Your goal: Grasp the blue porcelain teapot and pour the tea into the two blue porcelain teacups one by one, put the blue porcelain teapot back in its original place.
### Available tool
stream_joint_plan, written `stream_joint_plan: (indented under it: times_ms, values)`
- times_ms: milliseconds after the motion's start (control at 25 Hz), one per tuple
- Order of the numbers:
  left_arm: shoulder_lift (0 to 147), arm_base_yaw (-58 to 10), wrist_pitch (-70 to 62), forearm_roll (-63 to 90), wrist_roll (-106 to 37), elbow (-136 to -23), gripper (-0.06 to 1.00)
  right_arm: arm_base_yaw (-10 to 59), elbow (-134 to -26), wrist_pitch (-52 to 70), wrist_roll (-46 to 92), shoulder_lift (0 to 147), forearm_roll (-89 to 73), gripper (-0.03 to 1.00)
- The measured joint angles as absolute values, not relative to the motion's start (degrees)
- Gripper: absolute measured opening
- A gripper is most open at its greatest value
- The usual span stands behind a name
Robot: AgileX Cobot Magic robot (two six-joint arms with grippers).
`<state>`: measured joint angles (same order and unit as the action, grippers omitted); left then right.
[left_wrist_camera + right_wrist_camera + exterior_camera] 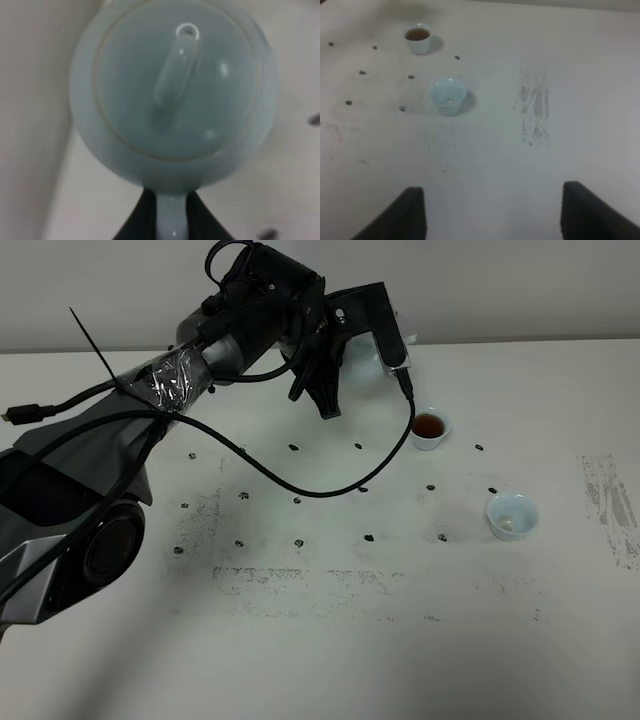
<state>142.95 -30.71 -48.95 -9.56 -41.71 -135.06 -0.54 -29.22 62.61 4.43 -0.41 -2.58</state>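
Note:
The blue porcelain teapot [172,90] fills the left wrist view from above, with its lid and knob upward. My left gripper [172,202] is shut on its loop handle. In the high view the teapot [358,352] is mostly hidden behind my left gripper [335,365] at the table's far side. One teacup [429,427] holding brown tea stands just right of it. The other teacup [512,515] sits nearer and further right, with no tea showing in it. The right wrist view shows both teacups, one filled [418,37] and one empty and pale inside [448,96], far ahead of my open right gripper [495,215].
A black cable [300,490] hangs from the left arm and loops over the white table [320,640]. Dark dots and scuff marks [610,505] mark the tabletop. The table's far edge meets a pale wall right behind the teapot.

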Motion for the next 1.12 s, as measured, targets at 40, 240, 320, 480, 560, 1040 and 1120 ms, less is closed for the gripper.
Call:
stream_joint_plan:
  times_ms: [40, 240, 320, 480, 560, 1040, 1120]
  values:
    - [143.00, -30.66, -49.91, -9.56, -40.11, -135.06, 0.04, -0.54, -29.22, 62.61, 4.43, -0.41, -2.58, 0.59]
    - [143.99, -30.51, -50.82, -8.04, -36.14, -135.18, 0.04, -0.54, -29.22, 62.61, 4.43, -0.41, -2.58, 0.59]
    - [144.93, -30.51, -50.93, -6.31, -35.94, -135.18, 0.04, -0.54, -29.22, 62.61, 4.43, -0.41, -2.58, 0.59]
    - [146.93, -30.51, -51.25, -4.56, -35.76, -135.18, 0.04, -0.54, -29.22, 62.61, 4.43, -0.41, -2.58, 0.59]
    - [147.59, -30.51, -51.19, -4.04, -35.76, -135.18, 0.04, -0.54, -29.22, 62.61, 4.43, -0.41, -2.58, 0.59]
    - [147.67, -30.51, -53.20, -3.46, -35.46, -135.18, 0.04, -0.54, -29.22, 62.61, 4.43, -0.41, -2.58, 0.59]
    - [146.85, -30.51, -54.79, -3.40, -34.95, -135.18, 0.04, -0.54, -29.22, 62.61, 4.43, -0.41, -2.58, 0.59]
